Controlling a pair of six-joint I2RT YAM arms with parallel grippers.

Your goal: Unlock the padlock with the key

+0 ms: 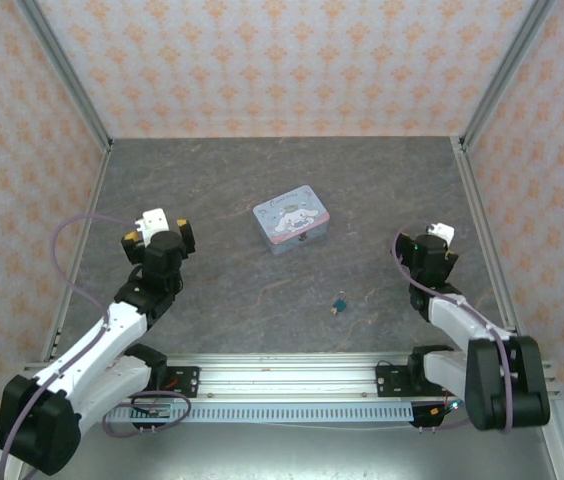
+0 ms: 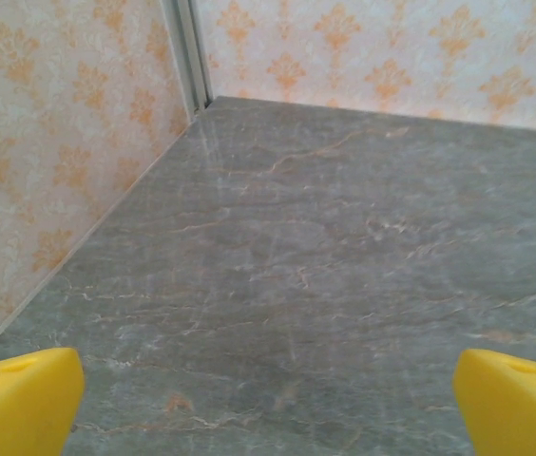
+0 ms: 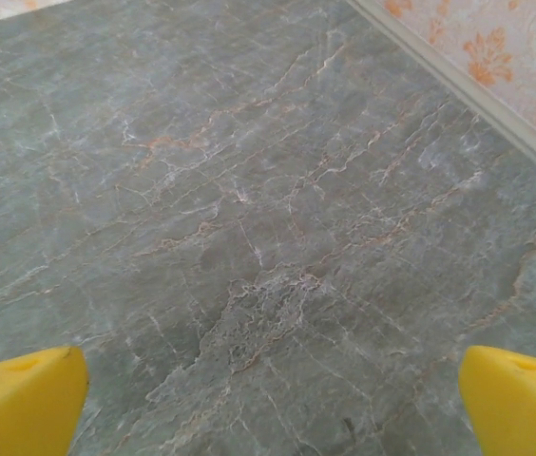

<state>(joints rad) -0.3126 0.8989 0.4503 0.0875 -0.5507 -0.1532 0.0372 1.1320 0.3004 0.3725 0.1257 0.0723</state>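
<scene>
1. Two grippers are in play. In the top view the left gripper (image 1: 157, 228) sits over the left part of the table and the right gripper (image 1: 438, 240) over the right part, close to the right-hand frame rail.
2. Left gripper (image 2: 268, 404): in its wrist view, two yellow fingertips (image 2: 16, 399) show at the bottom corners. The jaws are spread wide, with nothing but bare table between them.
3. Right gripper (image 3: 270, 404): its wrist view likewise shows two yellow fingertips (image 3: 21, 404), one in each bottom corner. The jaws are fully apart and nothing is held.
4. There is one padlock (image 1: 340, 305), a tiny dark teal piece lying on the grey marbled table (image 1: 222, 180). It is near the front edge and slightly right of centre, between the two arms, and neither gripper touches it.
5. One pale speck at the padlock's near-left end looks like the key (image 1: 334, 311). It is too small to tell whether it sits in the lock or just touches it.
6. One tin box (image 1: 291, 219), pale blue with a cartoon print, lies flat near the middle of the table. It is farther back than the padlock and apart from it.
7. There are two purple cables, one looping off each arm; the left one (image 1: 67, 235) is the larger loop.
</scene>
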